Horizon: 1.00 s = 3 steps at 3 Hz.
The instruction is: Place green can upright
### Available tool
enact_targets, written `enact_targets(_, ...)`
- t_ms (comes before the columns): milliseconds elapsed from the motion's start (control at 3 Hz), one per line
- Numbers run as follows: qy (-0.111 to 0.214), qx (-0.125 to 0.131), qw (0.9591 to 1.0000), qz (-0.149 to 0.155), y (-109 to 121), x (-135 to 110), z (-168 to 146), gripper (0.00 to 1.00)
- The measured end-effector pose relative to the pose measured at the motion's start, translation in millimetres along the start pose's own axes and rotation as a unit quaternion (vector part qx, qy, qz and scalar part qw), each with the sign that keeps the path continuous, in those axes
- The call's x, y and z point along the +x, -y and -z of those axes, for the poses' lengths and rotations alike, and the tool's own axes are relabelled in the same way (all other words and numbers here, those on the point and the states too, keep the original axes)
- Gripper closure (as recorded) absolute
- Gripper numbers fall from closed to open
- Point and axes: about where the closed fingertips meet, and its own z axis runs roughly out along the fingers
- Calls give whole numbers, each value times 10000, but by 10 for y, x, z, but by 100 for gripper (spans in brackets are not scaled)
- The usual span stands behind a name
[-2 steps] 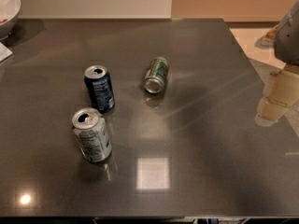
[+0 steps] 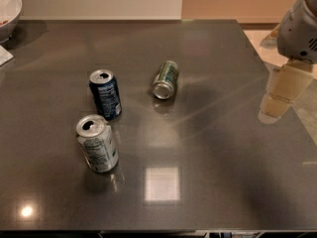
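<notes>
1. A small aluminium drink can with a dark blue label and a silver opened top (image 2: 105, 94) is standing upright on a dark grey, glossy tabletop (image 2: 208, 148); this dark blue can is serving as the landmark here.
2. The green can (image 2: 166, 79), a small aluminium can with a green, white-patterned label and silver ends, is lying on its side on the tabletop. It is sitting near the dark blue can, to its right in the view and slightly farther from the camera, clearly apart from it. One silver end is facing toward the camera.
3. A silver-white aluminium can with an opened top (image 2: 97, 150) is standing just in front of the dark blue can, on the camera side. It is close to it, though whether the two are touching cannot be told.
4. The cream-coloured gripper (image 2: 277, 100), hanging below a white arm housing (image 2: 297, 31), is hovering well to the right of the dark blue can, beyond the green can, at the tabletop's right edge. It is touching no can and holding nothing, and it is set wide open.
5. A white round bowl (image 2: 7, 9) is resting well behind and to the left of the dark blue can, partly cut off by the frame's corner.
</notes>
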Motion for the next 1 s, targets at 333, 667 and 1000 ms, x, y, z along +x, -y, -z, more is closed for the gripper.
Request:
enact_targets(333, 102, -170, 9996, -178, 301, -228, -197, 0)
enact_targets(667, 233, -292, 9982, -475, 584, -487, -377, 0)
enact_targets(1000, 360, -323, 9941, -966, 807, -759, -595, 0)
